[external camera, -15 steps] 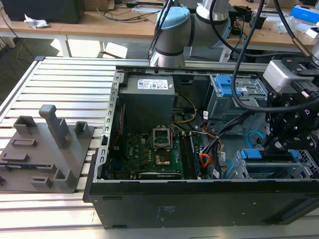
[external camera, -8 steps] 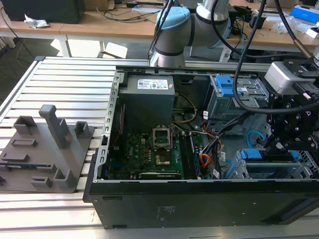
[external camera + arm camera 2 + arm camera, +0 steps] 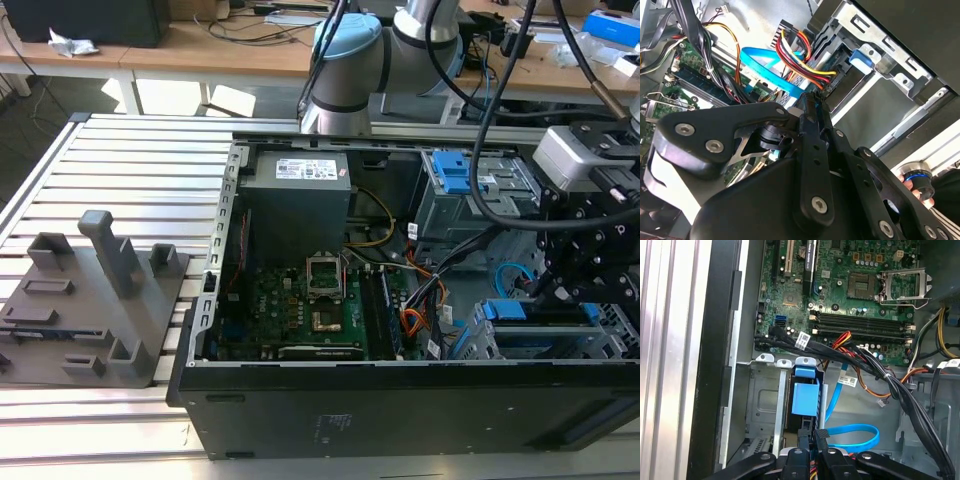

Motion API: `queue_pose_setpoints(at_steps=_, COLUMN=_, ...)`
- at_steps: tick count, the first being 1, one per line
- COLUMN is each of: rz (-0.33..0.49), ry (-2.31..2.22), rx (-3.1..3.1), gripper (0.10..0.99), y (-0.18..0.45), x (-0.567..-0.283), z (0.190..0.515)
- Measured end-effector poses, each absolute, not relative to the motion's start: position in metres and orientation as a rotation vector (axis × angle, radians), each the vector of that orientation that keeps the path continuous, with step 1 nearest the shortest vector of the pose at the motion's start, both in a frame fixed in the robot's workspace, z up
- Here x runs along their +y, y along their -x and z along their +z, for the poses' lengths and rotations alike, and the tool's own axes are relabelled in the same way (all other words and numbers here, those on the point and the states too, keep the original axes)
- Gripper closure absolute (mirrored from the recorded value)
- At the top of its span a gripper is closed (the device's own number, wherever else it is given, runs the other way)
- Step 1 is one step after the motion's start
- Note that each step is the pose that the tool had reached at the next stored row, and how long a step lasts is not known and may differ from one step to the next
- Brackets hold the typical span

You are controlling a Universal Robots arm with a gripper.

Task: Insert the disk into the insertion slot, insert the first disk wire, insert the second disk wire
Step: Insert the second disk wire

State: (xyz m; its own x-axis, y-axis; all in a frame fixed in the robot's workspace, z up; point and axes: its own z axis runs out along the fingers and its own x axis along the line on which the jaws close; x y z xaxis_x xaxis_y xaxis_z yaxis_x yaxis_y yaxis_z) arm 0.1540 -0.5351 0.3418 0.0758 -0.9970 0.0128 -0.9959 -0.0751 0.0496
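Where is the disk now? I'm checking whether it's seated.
The disk sits in the insertion slot at the exterior view's lower right of the case, directly beneath the gripper, beside the motherboard.

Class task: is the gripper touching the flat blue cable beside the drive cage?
Cannot tell. In the first wrist view the gripper overlaps the blue cable, hiding any contact.
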Motion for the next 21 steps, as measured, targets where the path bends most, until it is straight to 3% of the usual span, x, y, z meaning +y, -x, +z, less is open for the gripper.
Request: queue_pose_setpoints(at_steps=21, rz=-0.038, ry=-2.27, rx=-2.106, gripper=0.922, y=-0.1547, x=-0.538, z=0.338)
